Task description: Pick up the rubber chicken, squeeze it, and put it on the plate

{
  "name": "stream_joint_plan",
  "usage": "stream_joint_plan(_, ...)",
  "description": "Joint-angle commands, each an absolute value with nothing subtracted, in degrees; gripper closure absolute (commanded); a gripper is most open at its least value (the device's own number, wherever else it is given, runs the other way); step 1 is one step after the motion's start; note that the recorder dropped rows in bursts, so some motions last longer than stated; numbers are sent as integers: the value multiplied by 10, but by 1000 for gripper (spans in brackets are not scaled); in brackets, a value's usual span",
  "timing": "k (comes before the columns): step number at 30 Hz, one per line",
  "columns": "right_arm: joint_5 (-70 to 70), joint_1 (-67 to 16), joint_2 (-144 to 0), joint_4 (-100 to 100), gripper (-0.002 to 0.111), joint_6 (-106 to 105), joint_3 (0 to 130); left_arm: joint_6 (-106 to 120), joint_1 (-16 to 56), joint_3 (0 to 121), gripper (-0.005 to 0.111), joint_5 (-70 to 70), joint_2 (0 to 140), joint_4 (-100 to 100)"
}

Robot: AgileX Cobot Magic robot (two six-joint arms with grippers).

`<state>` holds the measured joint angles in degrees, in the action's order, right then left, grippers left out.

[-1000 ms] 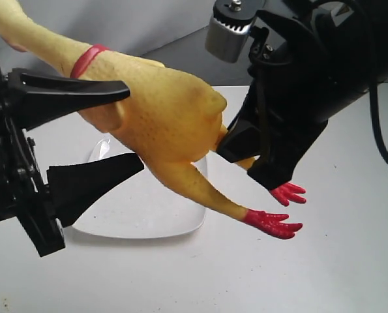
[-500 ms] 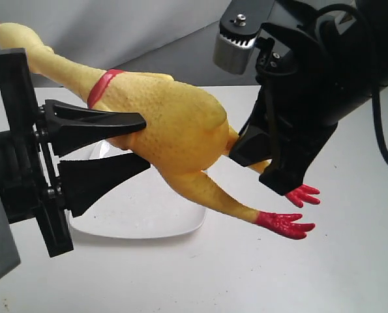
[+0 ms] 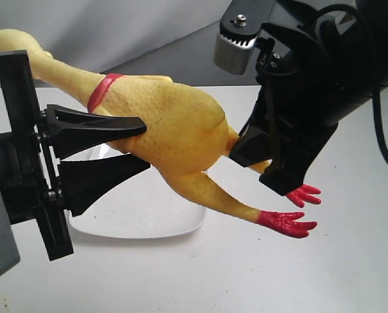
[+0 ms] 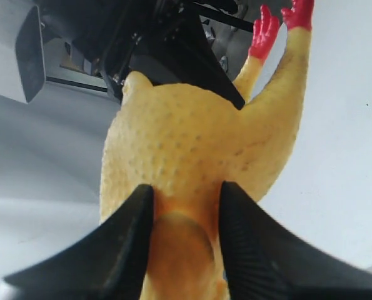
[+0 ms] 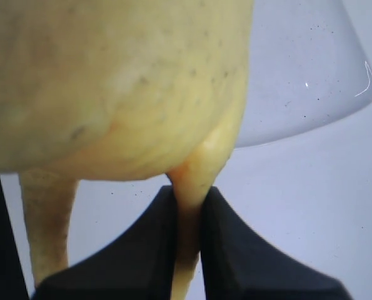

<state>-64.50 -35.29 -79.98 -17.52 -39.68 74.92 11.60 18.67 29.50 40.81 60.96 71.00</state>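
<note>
The rubber chicken [image 3: 174, 124] hangs in the air above the plate [image 3: 141, 218], head up at the far left and red feet [image 3: 286, 223] drooping low to the right, past the plate's right edge. The left gripper [image 3: 145, 143] comes in from the left with its two black fingers pinching the fat body, and in its wrist view the rubber is nipped in between them. The right gripper [image 3: 259, 171] is pressed nearly together on one thin leg, just under the body. The plate sits on the white table [image 3: 311, 274], partly under the left gripper.

To my eye this is the squeeze itself, with the laying down yet to come. For a good squeeze I'd bite on the soft body with the left one and let the right one only steady the leg. Then bring the body down over the plate's middle. The toy looks longer than the plate, so neck and feet will overhang. Settle the body first, and open the leg grip before the body grip so it doesn't tip off.
</note>
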Motion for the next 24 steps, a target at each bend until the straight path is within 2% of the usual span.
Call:
stream_joint_plan(1,-632,-355,-795,-221,108,-401,751,105,190,296,93,401,613,708)
stream_joint_plan(4,-632,-355,-795,-222,108,-401,751,89,190,296,68,388,613,702)
stream_joint_plan(8,-632,-355,-795,-222,108,-401,751,91,190,296,27,388,613,662)
stream_joint_plan(10,-632,-355,-795,-222,108,-401,751,91,190,296,14,390,613,642)
stream_joint_plan(18,-644,-355,-795,-232,108,-401,751,130,190,296,18,396,613,641)
stream_joint_plan(21,-644,-355,-795,-232,108,-401,751,130,190,296,34,433,613,641)
stream_joint_plan(24,-644,-355,-795,-232,108,-401,751,104,190,296,61,459,613,641)
